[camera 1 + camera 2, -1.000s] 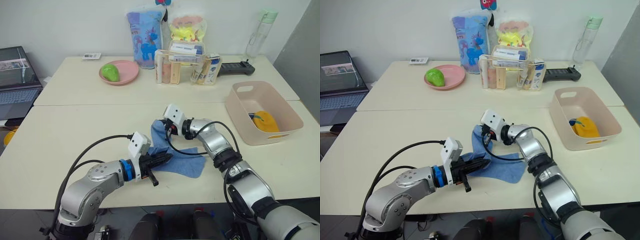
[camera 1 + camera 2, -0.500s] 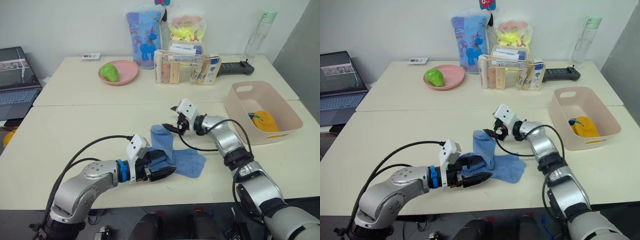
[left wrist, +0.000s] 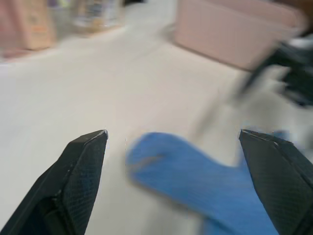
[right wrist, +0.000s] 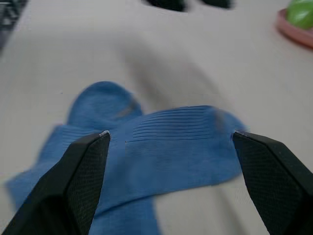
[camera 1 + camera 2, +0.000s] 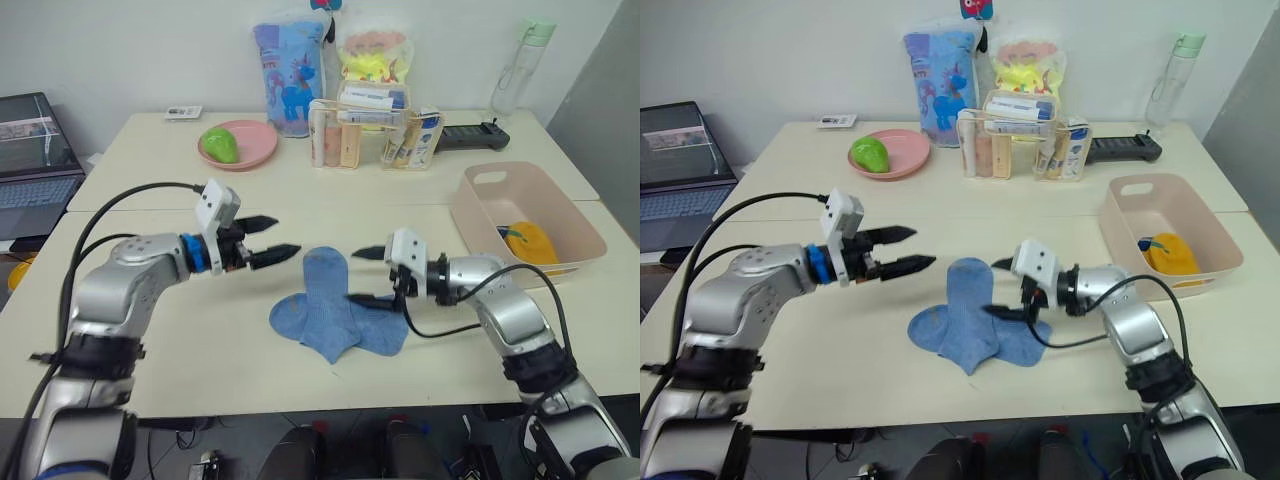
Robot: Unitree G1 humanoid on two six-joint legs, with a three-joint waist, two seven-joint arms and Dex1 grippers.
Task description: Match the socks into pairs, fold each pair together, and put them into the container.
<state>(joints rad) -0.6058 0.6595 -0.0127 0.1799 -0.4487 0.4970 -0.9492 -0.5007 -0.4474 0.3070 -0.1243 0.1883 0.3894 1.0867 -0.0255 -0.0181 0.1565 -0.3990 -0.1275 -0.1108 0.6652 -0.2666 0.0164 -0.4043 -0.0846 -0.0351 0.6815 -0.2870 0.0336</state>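
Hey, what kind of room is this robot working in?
Probably an office or lab set up for household chores: pale tables pushed together, an open laptop at one side, and a clear organiser of bottles at the back.

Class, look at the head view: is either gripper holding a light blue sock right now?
No: both grippers, left and right, are open, and the light blue socks lie flat.

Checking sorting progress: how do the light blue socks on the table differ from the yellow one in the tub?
The light blue socks lie spread flat and overlapping on the table; the mustard yellow sock sits bunched inside the pale pink tub. The blue socks lie between the open left gripper and right gripper; nothing is near the yellow one.
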